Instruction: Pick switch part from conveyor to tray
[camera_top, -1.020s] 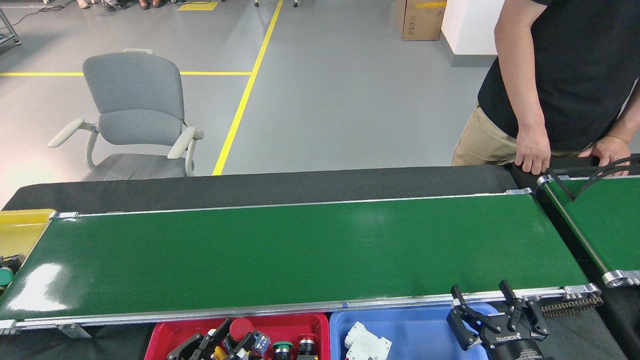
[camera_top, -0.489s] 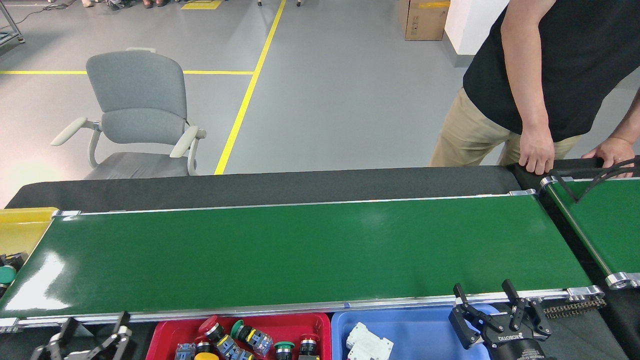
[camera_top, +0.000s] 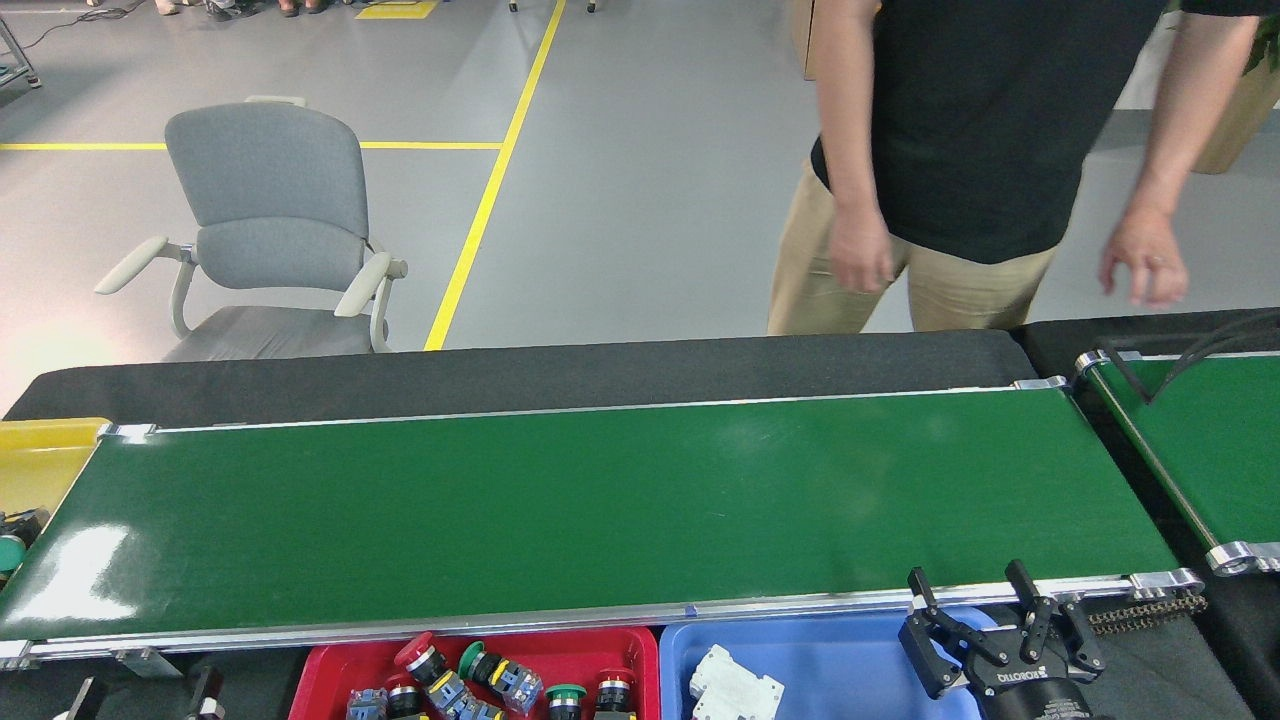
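Note:
The conveyor (camera_top: 600, 500) runs across the middle of the head view, and its glossy green belt carries nothing. Several push-button switch parts (camera_top: 480, 675) with red and green caps lie in the red tray (camera_top: 330, 660) below the belt's near rail. Beside it, a blue tray (camera_top: 830, 660) holds a white breaker-like part (camera_top: 735, 685). My right gripper (camera_top: 965, 580) stands open over the blue tray's right end, its fingertips at the near rail and nothing between them. Only the two spread fingertips of my left gripper (camera_top: 145, 695) show, at the bottom left edge, left of the red tray.
A person (camera_top: 980, 150) in a black shirt stands behind the table at the back right, hands hanging free. A narrower green belt (camera_top: 1200, 440) angles in at the right. A yellow bin (camera_top: 40, 460) sits at the belt's left end. A grey chair (camera_top: 270, 230) stands beyond.
My left gripper has drawn out of the red tray, moved left to the frame's bottom edge. The person lifted both hands off the table and stepped left. My right gripper barely moved.

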